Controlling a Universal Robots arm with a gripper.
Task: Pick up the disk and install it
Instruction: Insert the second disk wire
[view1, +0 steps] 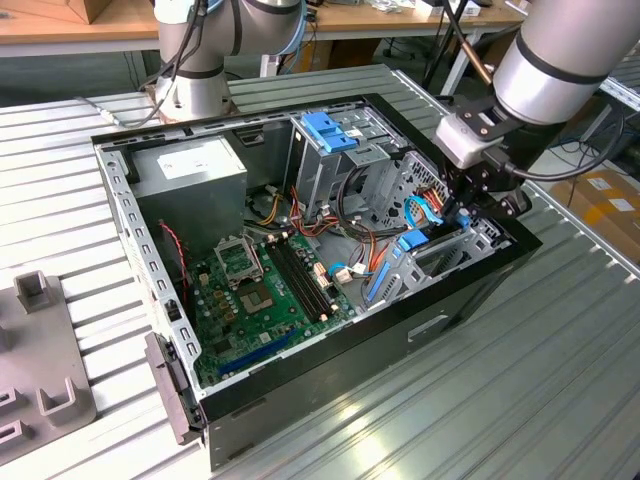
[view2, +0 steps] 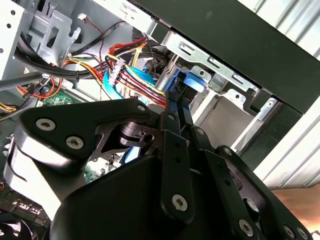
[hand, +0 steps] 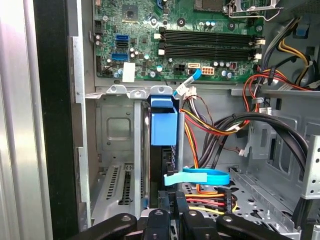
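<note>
First wrist view: pincer (hand: 172, 220) grips disk (hand: 163, 127) edge-on in bay.

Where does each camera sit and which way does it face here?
Exterior view: off the arm, above, looking down into the open computer case; the arm and gripper show.
First wrist view: on the arm, facing the disk standing in its bay, motherboard beyond.
Second wrist view: on the arm, behind dark gripper linkages.
Both wrist views share the disk.

Bright, even light falls from overhead. In the exterior view, glare patches shine on the ribbed metal tabletop (view1: 400, 400), while the computer case (view1: 480, 290) interior stays shadowed. In the second wrist view the near pincer (view2: 175, 130) is softly blurred.
</note>
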